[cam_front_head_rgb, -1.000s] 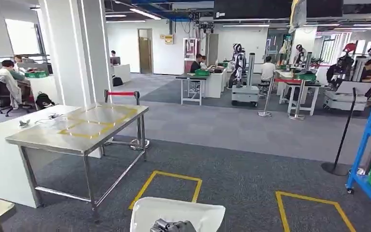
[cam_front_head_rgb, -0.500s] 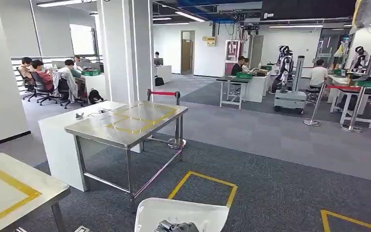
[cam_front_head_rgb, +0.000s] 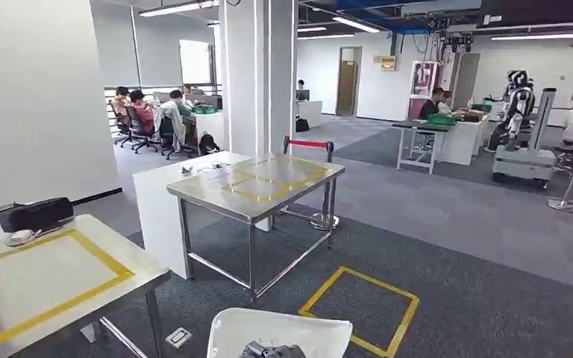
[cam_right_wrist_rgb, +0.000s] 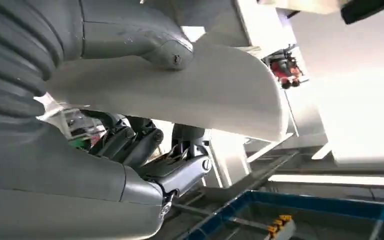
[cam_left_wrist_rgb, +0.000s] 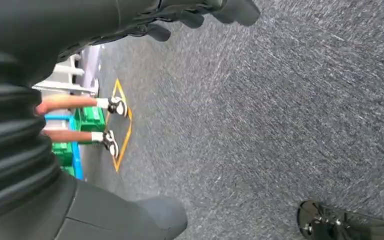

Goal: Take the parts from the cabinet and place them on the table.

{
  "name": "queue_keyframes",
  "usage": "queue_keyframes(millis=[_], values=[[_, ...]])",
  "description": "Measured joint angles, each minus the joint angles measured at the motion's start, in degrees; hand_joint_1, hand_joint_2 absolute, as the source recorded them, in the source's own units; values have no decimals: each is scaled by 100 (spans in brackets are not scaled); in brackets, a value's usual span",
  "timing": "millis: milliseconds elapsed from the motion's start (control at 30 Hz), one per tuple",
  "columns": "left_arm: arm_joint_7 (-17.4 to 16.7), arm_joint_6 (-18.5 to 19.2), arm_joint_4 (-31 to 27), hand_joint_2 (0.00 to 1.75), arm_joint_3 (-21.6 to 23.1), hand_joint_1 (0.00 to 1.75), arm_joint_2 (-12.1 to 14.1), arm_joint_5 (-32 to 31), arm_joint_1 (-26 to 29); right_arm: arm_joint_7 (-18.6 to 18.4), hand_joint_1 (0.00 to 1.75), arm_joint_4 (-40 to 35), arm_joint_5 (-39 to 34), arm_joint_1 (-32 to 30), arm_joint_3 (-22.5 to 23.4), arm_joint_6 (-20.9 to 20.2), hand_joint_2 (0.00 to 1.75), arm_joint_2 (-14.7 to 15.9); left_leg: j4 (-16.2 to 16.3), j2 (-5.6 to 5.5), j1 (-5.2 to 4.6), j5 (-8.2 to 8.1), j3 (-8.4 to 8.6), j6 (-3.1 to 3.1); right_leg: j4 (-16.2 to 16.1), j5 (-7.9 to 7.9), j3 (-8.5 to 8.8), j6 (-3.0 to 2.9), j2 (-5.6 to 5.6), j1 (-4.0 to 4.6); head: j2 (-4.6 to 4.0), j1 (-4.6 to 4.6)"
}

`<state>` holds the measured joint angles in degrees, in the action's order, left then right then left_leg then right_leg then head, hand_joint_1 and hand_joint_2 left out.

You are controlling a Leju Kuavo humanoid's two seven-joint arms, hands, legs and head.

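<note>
A white curved plastic part (cam_front_head_rgb: 280, 330) sits at the bottom middle of the head view, held by my right hand (cam_front_head_rgb: 268, 350) just beneath it. In the right wrist view the thumb presses one face of the white part (cam_right_wrist_rgb: 205, 90) and the dark fingers of my right hand (cam_right_wrist_rgb: 145, 145) grip it from the other side. My left hand (cam_left_wrist_rgb: 195, 15) hangs over the grey carpet, fingers apart and holding nothing. A near table (cam_front_head_rgb: 45, 276) with a yellow taped rectangle stands at the left. The blue cabinet (cam_left_wrist_rgb: 75, 160) with green bins lies behind me.
A steel table (cam_front_head_rgb: 257, 186) with yellow tape stands ahead beside a white counter (cam_front_head_rgb: 157, 201). A black case (cam_front_head_rgb: 36, 214) lies on the near table. A yellow floor square (cam_front_head_rgb: 362, 309) and a red-belt barrier (cam_front_head_rgb: 307, 145) are ahead. A person's shoes (cam_left_wrist_rgb: 112, 106) stand by the cabinet.
The camera has turned left: the blue cabinet has left the picture on the right and the near table has come in on the left. The white part stays in my right hand.
</note>
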<state>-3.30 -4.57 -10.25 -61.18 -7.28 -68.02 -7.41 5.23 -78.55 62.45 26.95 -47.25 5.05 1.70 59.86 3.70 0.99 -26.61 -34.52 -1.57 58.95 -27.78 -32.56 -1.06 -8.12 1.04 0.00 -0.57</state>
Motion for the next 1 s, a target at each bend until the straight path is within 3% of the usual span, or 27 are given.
queue_keyframes(millis=[33,67,100,133,167,200,233,267,300,333,367,400,433,467,533,567,600,633,667,733,767,800,867,900,933,967,1000], values=[[-2,0,0,175,0,0,0,2,6,-2,175,0,0,2,0,2,175,0,-1,-79,-8,8,-17,31,-2,-7,13,19,-63,-11,0,4],[-7,0,0,175,0,0,0,2,7,0,175,0,0,13,0,2,175,0,-18,-162,31,42,-11,85,28,-49,4,88,4,-46,2,2],[-7,0,0,175,0,0,0,2,7,2,175,-2,0,12,0,4,175,-4,-18,-231,44,57,-32,109,159,-170,-27,142,434,-81,2,0],[-9,0,0,175,0,0,2,2,-3,4,175,0,0,13,0,7,175,-2,-18,-293,47,74,-46,136,469,-381,-154,164,680,-96,2,-9],[-7,0,0,175,0,0,2,2,-15,-2,175,4,0,4,4,4,175,11,-17,-373,45,87,-70,156,947,-637,-376,179,771,-102,2,-9],[4,0,0,175,0,0,2,0,-20,0,175,13,0,-7,4,4,175,24,-15,-461,38,96,-91,168,1415,-832,-599,183,784,-102,0,-11],[4,0,0,175,0,0,2,-2,-18,2,175,15,0,-23,2,2,175,28,-12,-554,27,111,-113,173,1776,-934,-785,173,784,-101,0,-13],[2,2,0,175,0,0,2,-7,-11,0,175,18,0,-33,2,0,175,31,-12,-642,23,125,-123,169,1844,-880,-829,158,785,-100,2,-15],[-2,2,0,175,0,0,2,-9,-7,0,175,17,0,-32,2,0,175,33,-12,-747,19,140,-130,159,1604,-685,-717,123,800,-97,0,-18],[-9,2,0,175,0,0,2,-13,-5,0,175,17,0,-29,2,0,175,33,-12,-840,13,154,-131,146,1166,-440,-498,83,834,-95,2,-20],[-9,2,0,175,0,0,2,-17,-8,2,175,17,0,-23,2,0,175,33,-12,-935,10,170,-133,129,573,-169,-195,27,963,-83,0,-22],[-11,2,0,175,0,0,-9,-17,-11,2,175,17,0,-17,2,-2,175,33,-13,-1002,26,185,-138,118,75,-50,48,-41,1247,-79,2,-22],[-11,0,0,175,0,0,-20,-20,-10,0,175,17,0,-19,2,-4,175,33,-22,-1049,9,210,-156,75,47,-91,57,-27,1288,-63,0,0],[-15,-2,-2,175,0,0,-15,-24,-14,2,175,17,0,2,2,0,175,37,-30,-1126,45,234,-181,33,14,-57,54,-38,1227,-29,2,-40],[-11,-2,2,175,0,0,-17,-22,8,0,175,17,0,7,2,-2,175,33,-75,-1227,69,282,-205,-43,13,-43,43,-55,1124,0,2,-13],[-7,-2,4,175,0,0,-9,-15,25,0,175,17,0,10,2,-2,175,22,-112,-1277,34,307,-270,-99,-77,23,67,-95,1033,-53,2,-15],[2,0,7,175,0,0,-9,-9,35,0,175,17,0,24,2,-4,175,9,-3,-961,28,241,-280,-67,-144,76,82,-101,933,-68,2,-16],[4,0,9,175,0,0,-11,-2,19,2,175,15,0,40,-2,5,175,-4,247,-644,-4,33,-402,-62,-168,96,77,-163,880,-74,2,17],[9,0,9,175,0,0,-9,0,5,-2,175,17,2,40,-2,-9,175,-7,636,-501,-2,-203,-570,-82,-167,98,65,-162,793,-68,0,17],[26,0,9,175,0,0,-2,2,-5,0,175,17,2,18,-2,-15,175,0,1466,-430,7,-582,-913,-130,-149,94,33,-167,607,-63,2,24],[26,0,9,175,0,0,0,2,1,0,175,17,2,16,-9,-15,175,0,1648,-423,9,-608,-971,-151,-139,94,16,-166,514,-65,2,24],[26,0,9,175,0,0,2,2,11,-2,175,17,2,12,-11,-15,175,0,1524,-405,15,-505,-870,-167,-130,92,8,-163,424,-69,0,26],[22,-4,7,175,0,0,15,4,22,-2,175,17,0,10,-13,-15,175,-2,628,-278,23,-98,-315,-194,-94,67,6,-125,261,-92,2,26],[24,-7,2,175,-2,0,17,7,16,-2,175,17,0,11,-13,-15,175,-2,55,-18,23,40,23,-206,-39,36,7,-79,187,-92,2,28],[26,-7,7,175,-2,0,-6,15,2,-4,175,17,0,12,-13,-20,175,0,14,163,-30,-75,64,-123,-6,0,-13,-37,143,-26,2,33],[28,-11,-2,175,-2,0,0,18,-3,-7,175,17,0,11,-13,-24,175,0,-4,80,4,-24,38,-34,24,-20,-12,-15,93,-22,0,13],[28,-13,0,175,-2,0,0,20,8,-7,175,17,0,16,-15,-28,175,-6,7,1,6,-21,9,-1,18,-14,2,0,41,-14,0,4]])
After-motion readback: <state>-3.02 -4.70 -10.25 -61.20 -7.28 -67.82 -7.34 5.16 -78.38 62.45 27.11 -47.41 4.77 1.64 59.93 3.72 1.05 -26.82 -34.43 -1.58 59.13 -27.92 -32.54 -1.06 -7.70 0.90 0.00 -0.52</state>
